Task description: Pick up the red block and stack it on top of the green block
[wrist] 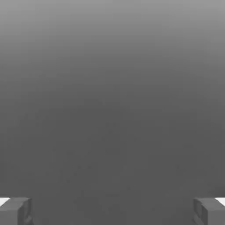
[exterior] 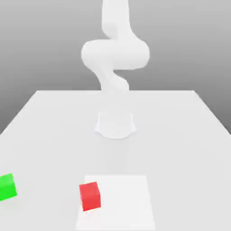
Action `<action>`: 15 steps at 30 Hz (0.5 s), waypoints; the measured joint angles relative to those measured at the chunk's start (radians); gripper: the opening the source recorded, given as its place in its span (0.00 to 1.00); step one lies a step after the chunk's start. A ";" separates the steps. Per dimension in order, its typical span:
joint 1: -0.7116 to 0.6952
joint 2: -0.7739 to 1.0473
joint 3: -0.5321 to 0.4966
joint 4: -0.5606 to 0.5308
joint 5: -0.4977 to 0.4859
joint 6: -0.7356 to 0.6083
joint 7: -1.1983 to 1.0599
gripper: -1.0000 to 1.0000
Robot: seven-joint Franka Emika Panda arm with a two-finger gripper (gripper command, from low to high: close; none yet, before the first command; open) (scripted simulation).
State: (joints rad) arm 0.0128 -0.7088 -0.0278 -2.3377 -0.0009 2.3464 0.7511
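- Right, the white arm point(exterior: 115, 58) stands on its round base point(exterior: 115, 125) in the middle of the pale desk point(exterior: 180, 135), twisting upward out of the exterior view's top.
- Down at the near side, the red block point(exterior: 90, 196) sits flat on the desk, on the left edge of a brighter white square patch point(exterior: 122, 203).
- Over at the exterior view's left edge, the green block point(exterior: 7, 187) rests on the desk too, partly cut by the frame.
- Red and green are well apart, neither touching anything but the desk.
- Both blocks lie nearer the viewer than the arm's base, and well apart from it.
- From the hand view, the pincer point(wrist: 112, 211) is spread wide: one fingertip point(wrist: 15, 211) at one lower corner, the other at the opposite corner.
- Nothing sits between those fingers, just plain grey background; the pincer holds nothing.
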 joint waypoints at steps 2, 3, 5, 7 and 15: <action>0.010 0.077 -0.023 -0.032 0.001 0.039 -0.042 0.50; 0.015 0.114 -0.035 -0.047 0.001 0.058 -0.063 0.50; 0.022 0.187 -0.056 -0.077 0.004 0.095 -0.104 0.50; 0.028 0.259 -0.076 -0.107 0.008 0.132 -0.147 0.50; 0.040 0.550 -0.142 -0.227 0.034 0.280 -0.323 0.50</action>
State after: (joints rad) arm 0.0528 -0.1589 -0.1694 -2.5644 0.0326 2.6260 0.4282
